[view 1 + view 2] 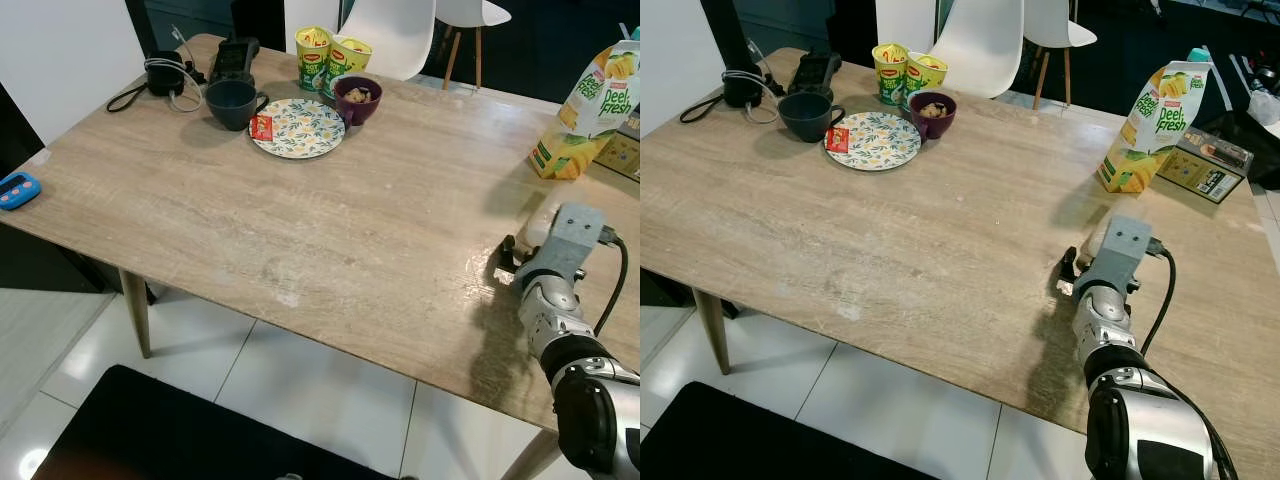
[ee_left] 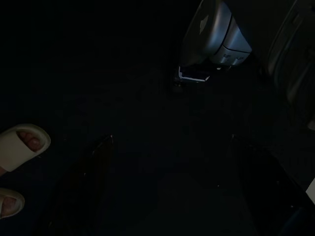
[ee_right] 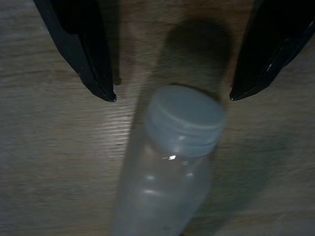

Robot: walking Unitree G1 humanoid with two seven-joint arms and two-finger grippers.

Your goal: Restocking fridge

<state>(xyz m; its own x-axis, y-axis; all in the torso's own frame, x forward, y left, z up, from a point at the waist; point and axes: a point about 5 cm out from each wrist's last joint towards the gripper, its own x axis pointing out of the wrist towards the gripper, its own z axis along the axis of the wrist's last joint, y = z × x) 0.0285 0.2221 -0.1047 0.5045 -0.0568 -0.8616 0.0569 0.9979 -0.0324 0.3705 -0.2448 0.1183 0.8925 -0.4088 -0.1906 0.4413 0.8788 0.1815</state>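
A clear plastic bottle (image 3: 167,182) with a white cap (image 3: 186,120) is on the wooden table (image 1: 300,230) near its right end. My right gripper (image 3: 172,98) is open over it, one black fingertip on each side of the cap and neither touching it. In the eye views the right wrist (image 1: 1118,255) covers most of the bottle, leaving a pale sliver (image 1: 537,233). A yellow-green juice carton (image 1: 1150,125) stands farther back on the right. My left gripper (image 2: 172,162) hangs in the dark, its fingers (image 2: 93,167) apart.
At the table's far left are a floral plate (image 1: 300,128), a dark mug (image 1: 233,103), a purple bowl (image 1: 357,98) and two noodle cups (image 1: 330,55). A flat box (image 1: 1205,165) lies beside the carton. White chairs (image 1: 985,45) stand behind. A person's slippered foot (image 2: 22,145) is on the floor.
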